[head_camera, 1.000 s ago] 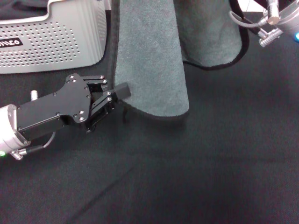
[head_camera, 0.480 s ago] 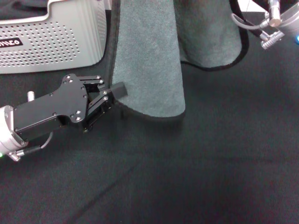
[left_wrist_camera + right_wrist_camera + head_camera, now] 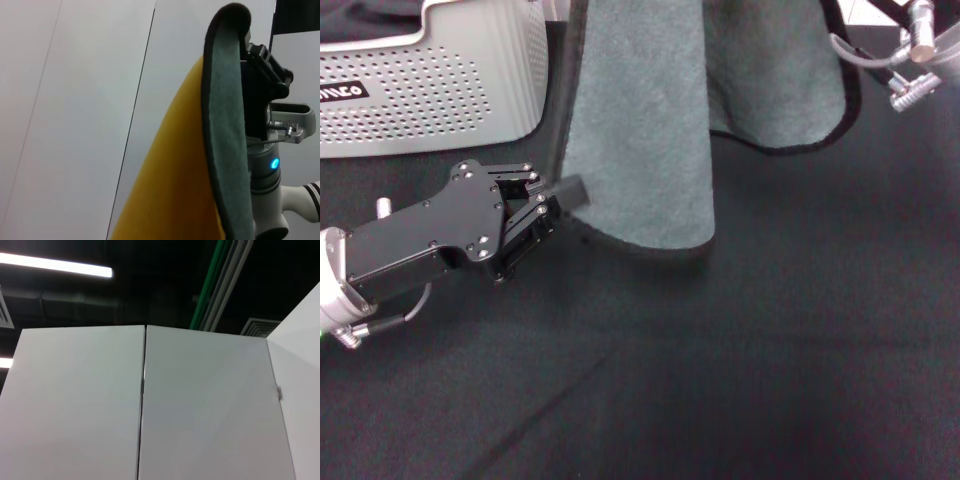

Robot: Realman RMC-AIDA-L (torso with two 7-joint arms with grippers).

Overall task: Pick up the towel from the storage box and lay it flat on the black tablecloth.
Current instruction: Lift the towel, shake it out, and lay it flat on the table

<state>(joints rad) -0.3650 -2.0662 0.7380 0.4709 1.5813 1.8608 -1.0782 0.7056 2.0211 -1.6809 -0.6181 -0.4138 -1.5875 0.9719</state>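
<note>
The towel (image 3: 640, 120) hangs from above, grey-green side facing me, its lower corner clear above the black tablecloth (image 3: 770, 350). My left gripper (image 3: 568, 192) is well above the cloth at the towel's left edge, one finger lying across the grey-green face, shut on that edge. The left wrist view shows the towel (image 3: 225, 150) with its yellow side and black edge rising to my right gripper (image 3: 256, 55), which is shut on its top. In the head view only the right arm's wrist (image 3: 918, 55) shows at the top right. The storage box (image 3: 430, 80) stands at the back left.
The storage box's corner is just behind my left gripper. A black cloth lies in the box's top (image 3: 360, 20). The tablecloth spreads in front and to the right of the hanging towel.
My left gripper has shifted a little left and back at the towel's edge. The towel's lower corner has moved slightly left. The right arm's wrist has moved right.
</note>
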